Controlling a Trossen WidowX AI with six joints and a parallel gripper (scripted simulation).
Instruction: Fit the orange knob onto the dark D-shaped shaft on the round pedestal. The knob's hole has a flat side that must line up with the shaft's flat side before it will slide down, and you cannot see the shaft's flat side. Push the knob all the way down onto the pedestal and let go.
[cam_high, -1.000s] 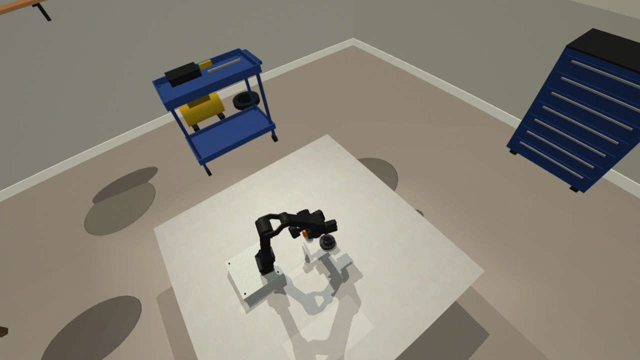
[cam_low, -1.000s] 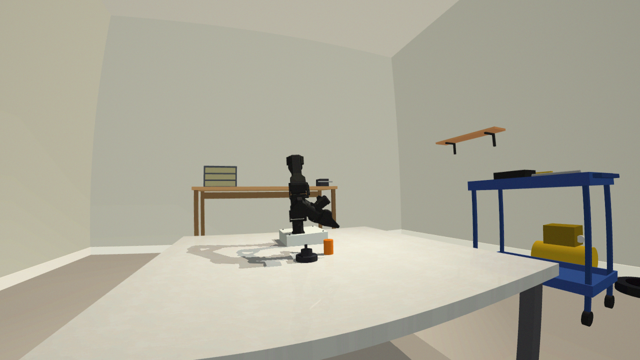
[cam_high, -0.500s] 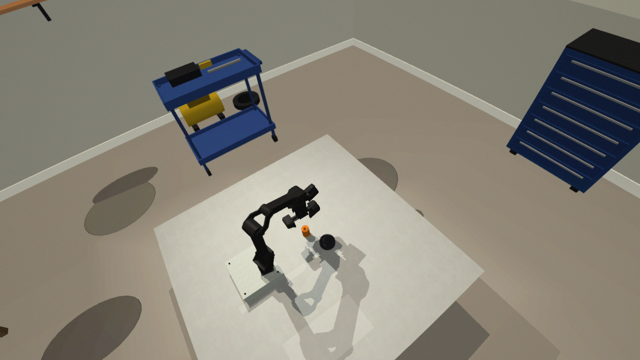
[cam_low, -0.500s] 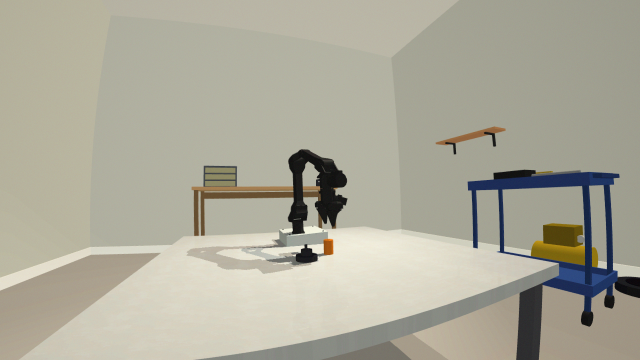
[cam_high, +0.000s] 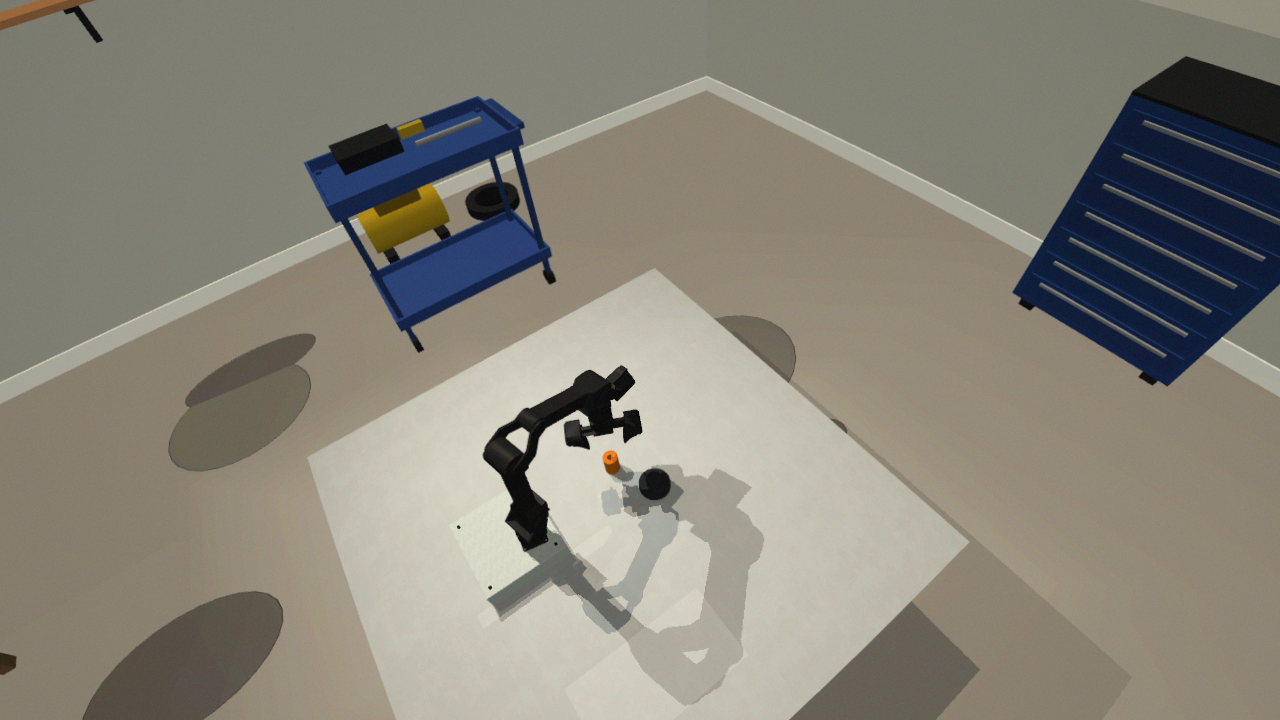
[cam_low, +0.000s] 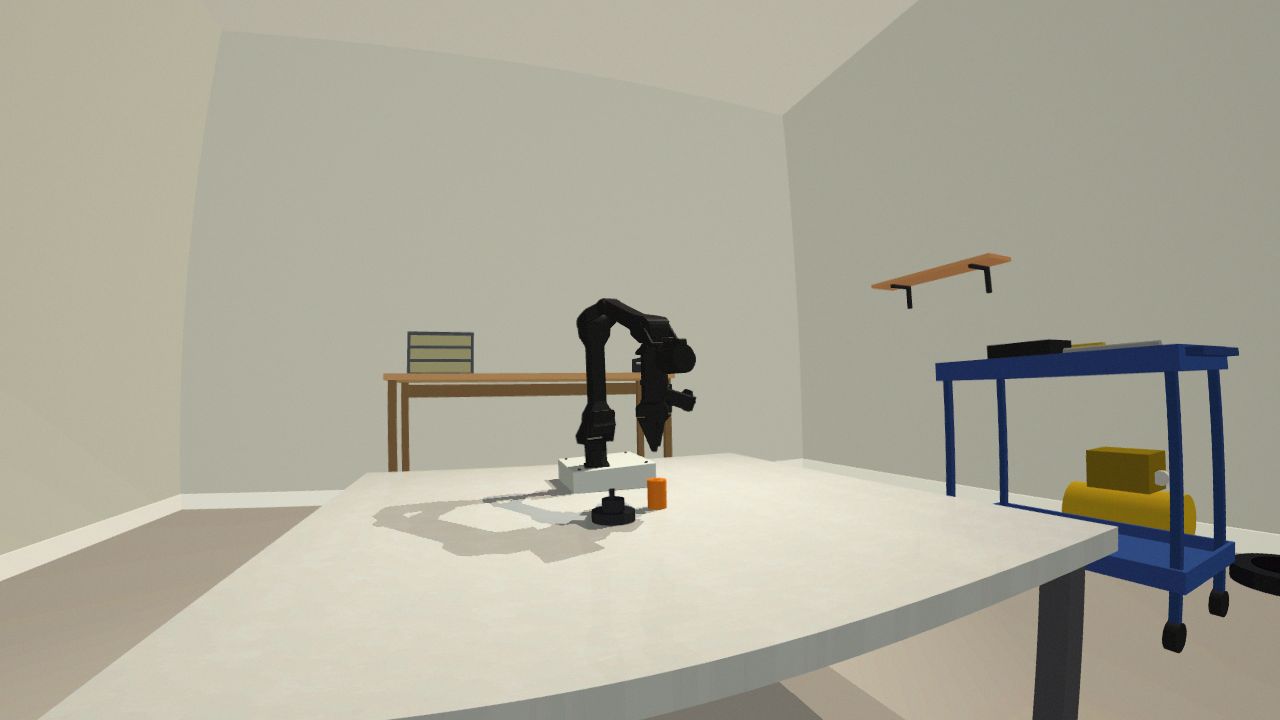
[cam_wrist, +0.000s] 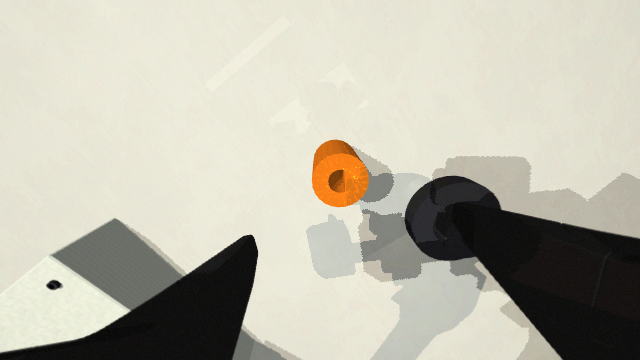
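Note:
The orange knob (cam_high: 610, 462) (cam_low: 657, 493) (cam_wrist: 340, 174) stands upright on the white table, its D-shaped hole facing up. The dark round pedestal (cam_high: 654, 484) (cam_low: 614, 514) (cam_wrist: 429, 220) with its shaft stands on the table right beside the knob, apart from it. In the wrist view the right finger hides part of the pedestal and the shaft. My gripper (cam_high: 604, 429) (cam_low: 660, 440) (cam_wrist: 352, 228) is open wide and empty. It hangs well above the knob, pointing down.
The arm's white base plate (cam_high: 483, 546) (cam_low: 608, 471) (cam_wrist: 45, 305) lies on the table behind the knob. A blue cart (cam_high: 429, 214) (cam_low: 1092, 447) and a blue drawer cabinet (cam_high: 1163, 232) stand on the floor away from the table.

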